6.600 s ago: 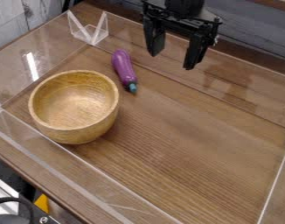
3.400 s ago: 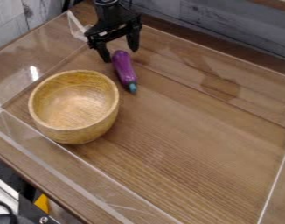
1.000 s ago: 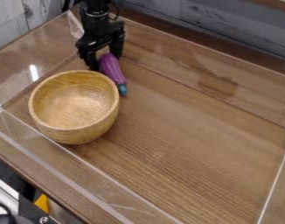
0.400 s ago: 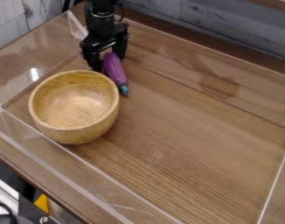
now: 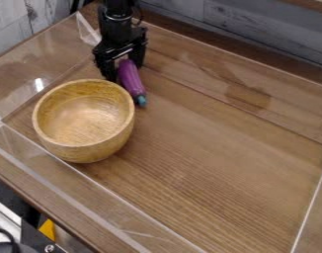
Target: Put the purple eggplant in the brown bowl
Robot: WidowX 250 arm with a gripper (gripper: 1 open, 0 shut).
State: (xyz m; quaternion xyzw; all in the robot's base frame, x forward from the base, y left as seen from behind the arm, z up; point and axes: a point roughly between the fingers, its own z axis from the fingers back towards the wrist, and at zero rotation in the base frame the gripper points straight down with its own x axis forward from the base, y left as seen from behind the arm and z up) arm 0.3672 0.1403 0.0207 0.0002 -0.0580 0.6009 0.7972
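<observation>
On a wooden table (image 5: 216,158), the black claw (image 5: 120,61) is hovering low in the upper left part of the view, toward eleven o'clock from the middle. Its jaws are standing released, spread apart on either side of the upper end of the purple eggplant (image 5: 130,79); whether either finger is touching it is too small to tell. The eggplant is lying on the table, its purple body slanting from the claw toward five o'clock, and its teal-green tip (image 5: 140,100) is pointing the same way, toward the camera. The brown bowl (image 5: 83,121) is sitting at about nine o'clock in the view, its honey-yellow inside facing up and its thick rim showing all round. From the bowl, the eggplant is lying at one o'clock, outside the rim and near it. A pale, angular wire-like object (image 5: 89,30) is standing beside the claw, toward ten o'clock from it. Along the table's edge at seven o'clock, dark cables (image 5: 8,237) are showing, with a small yellow piece (image 5: 46,229) next to them. A grey panel (image 5: 243,28) is running behind the table from twelve toward two o'clock.
</observation>
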